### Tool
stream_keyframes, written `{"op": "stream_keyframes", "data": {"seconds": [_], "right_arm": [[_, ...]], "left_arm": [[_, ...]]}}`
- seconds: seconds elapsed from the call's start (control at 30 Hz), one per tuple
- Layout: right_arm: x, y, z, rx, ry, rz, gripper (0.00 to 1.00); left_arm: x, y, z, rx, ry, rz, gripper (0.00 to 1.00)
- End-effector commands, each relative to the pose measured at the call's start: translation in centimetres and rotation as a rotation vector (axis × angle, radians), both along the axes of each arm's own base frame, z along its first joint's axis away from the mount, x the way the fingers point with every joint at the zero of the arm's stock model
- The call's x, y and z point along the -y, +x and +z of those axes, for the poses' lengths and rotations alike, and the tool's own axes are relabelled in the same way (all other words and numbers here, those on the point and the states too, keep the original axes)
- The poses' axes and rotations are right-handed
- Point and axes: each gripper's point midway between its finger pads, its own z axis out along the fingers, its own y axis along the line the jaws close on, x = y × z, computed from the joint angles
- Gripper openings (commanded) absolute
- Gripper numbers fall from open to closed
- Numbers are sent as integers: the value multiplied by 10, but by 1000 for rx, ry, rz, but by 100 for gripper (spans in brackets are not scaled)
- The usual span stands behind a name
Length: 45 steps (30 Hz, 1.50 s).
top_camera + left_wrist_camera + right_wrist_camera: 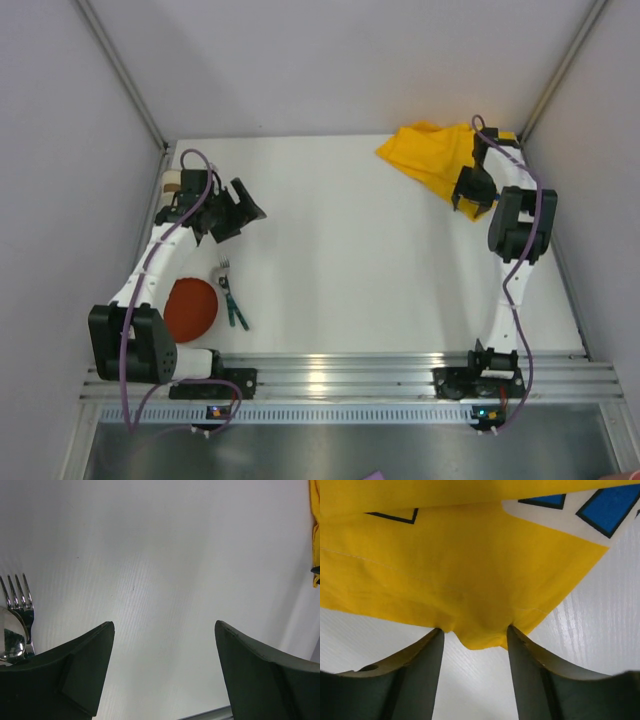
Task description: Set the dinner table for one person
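The white dinner table (350, 260) holds a dark red plate (190, 308) at the near left. A fork and spoon with teal handles (231, 296) lie just right of the plate. A crumpled yellow cloth (432, 155) lies at the back right. My left gripper (243, 208) is open and empty above bare table (165, 555), with the fork (17, 592) and spoon (11, 636) at its left. My right gripper (468, 190) is open at the cloth's near edge. In the right wrist view both fingertips show at the cloth's edge and a fold sags between them (474, 628).
Pale grey walls (70, 150) enclose the table on the left, back and right. A ribbed aluminium rail (350, 375) runs along the near edge with both arm bases on it. The cloth's edge shows at the far right of the left wrist view (315, 535).
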Motion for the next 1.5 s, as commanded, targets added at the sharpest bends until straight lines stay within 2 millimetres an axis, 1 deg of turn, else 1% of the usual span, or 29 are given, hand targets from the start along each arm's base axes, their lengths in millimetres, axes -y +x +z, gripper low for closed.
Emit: {"op": "stream_keyframes", "data": {"seconds": [0.0,0.07,0.1,0.17,0.2,0.27,0.3,0.33,0.37,0.4,0.43,0.47,0.5,0.53,0.57,0.6,0.63,0.67,0.7,0.8,0.87,1.03,1.17,1.2,1.23,1.37,1.4,1.43,1.47], "right_arm": [[-9,-18,-25,-87,-4,34,50],[-12,-22,-31,-102,-1,42,37],[-13,-23,-31,-104,-1,48,19],[-20,-25,-32,-109,16,64,5],[-23,-25,-28,-103,21,75,0],[-46,-30,-24,-102,69,112,0],[-51,-30,-11,-76,77,110,0],[-84,-39,-8,-84,120,165,0],[-107,-42,0,-67,184,193,0],[-128,-44,18,-30,228,204,0],[-149,-55,22,-38,273,228,0],[-201,-67,35,-24,376,319,0],[-231,-77,53,-3,446,347,0],[-281,-98,66,-4,524,447,1],[-322,-111,89,12,682,532,14],[-346,-123,104,17,739,579,86],[-377,-135,126,44,773,673,99],[-384,-139,133,51,762,691,100],[-387,-139,145,82,762,703,100],[-372,-135,153,119,721,676,100],[-344,-136,136,89,671,619,100],[-268,-155,109,66,531,516,100],[-220,-172,88,49,431,422,100],[-211,-184,82,33,424,402,100],[-201,-186,79,33,417,373,100],[-182,-202,78,56,423,325,100],[-179,-209,73,41,422,316,100],[-174,-210,74,47,421,302,100],[-172,-213,74,50,420,297,100]], "left_arm": [[2,1,16,38,1,-14,86],[2,1,13,29,-2,-18,86],[3,1,12,27,-3,-19,86],[4,1,8,14,-9,-23,86],[4,1,8,11,-12,-24,85],[6,2,7,12,-17,-27,85],[7,3,8,17,-19,-29,85],[6,4,9,22,-17,-27,85],[7,5,9,24,-15,-29,85],[7,6,9,24,-9,-26,85],[8,6,10,25,-11,-31,85],[8,6,9,23,-9,-29,85],[10,7,9,26,-8,-34,85],[10,6,8,24,-6,-33,85],[11,7,8,25,-7,-34,85],[13,7,9,28,-9,-37,85],[13,7,8,26,-9,-38,85],[14,7,9,28,-13,-38,85],[17,6,8,22,-17,-44,85],[28,6,4,20,-25,-74,86],[34,6,-7,-2,-3,-93,86],[57,7,-40,-48,17,-148,86],[83,35,-42,4,9,-215,87],[87,42,-43,9,15,-225,87],[93,56,-46,15,27,-241,87],[107,93,-59,18,37,-264,87],[111,105,-54,46,34,-266,87],[113,110,-72,17,40,-274,87],[115,114,-77,11,38,-281,87]]}}
